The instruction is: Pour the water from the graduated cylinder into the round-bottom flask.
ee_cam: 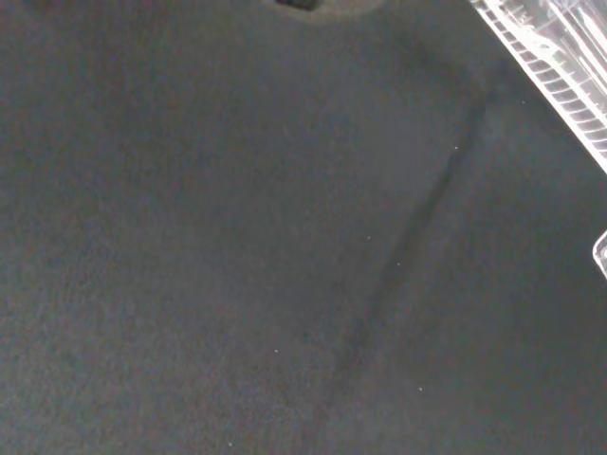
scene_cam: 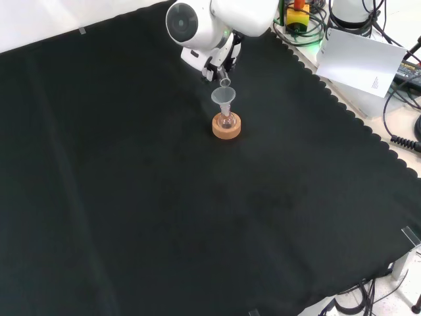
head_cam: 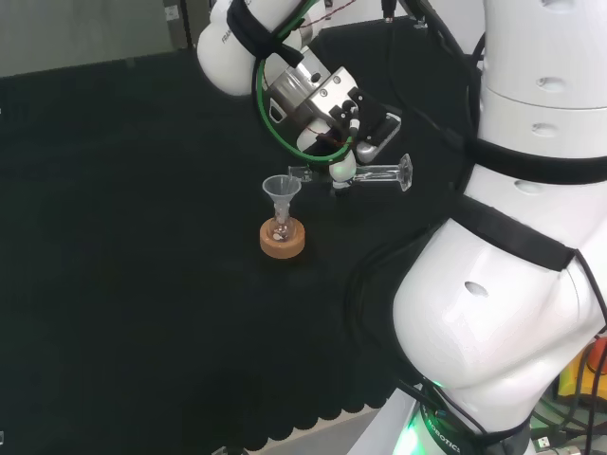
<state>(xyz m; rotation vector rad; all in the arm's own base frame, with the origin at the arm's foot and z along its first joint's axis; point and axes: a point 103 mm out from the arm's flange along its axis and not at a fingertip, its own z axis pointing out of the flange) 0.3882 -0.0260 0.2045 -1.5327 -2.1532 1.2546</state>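
Observation:
A small round-bottom flask [head_cam: 281, 230] sits in a cork ring stand [head_cam: 284, 241] near the middle of the cloth, with a clear funnel [head_cam: 281, 190] in its neck. The hand [head_cam: 343, 156] holds a clear graduated cylinder [head_cam: 375, 175] lying about level, its spout end toward the funnel and its foot [head_cam: 406, 173] pointing right in the head view. In the front view the cylinder's mouth [scene_cam: 225, 82] hangs just above the funnel [scene_cam: 223, 98], over the flask [scene_cam: 227, 120] on the cork ring [scene_cam: 227, 128]. The wrist view catches part of the marked cylinder [ee_cam: 560, 66].
Black cloth [scene_cam: 197, 217] covers the bench, with a scalloped edge at the right in the front view. Off the cloth there lie a white sheet [scene_cam: 360, 58] and cables [scene_cam: 404, 141]. The arm's big white links [head_cam: 512, 284] stand at the right of the head view.

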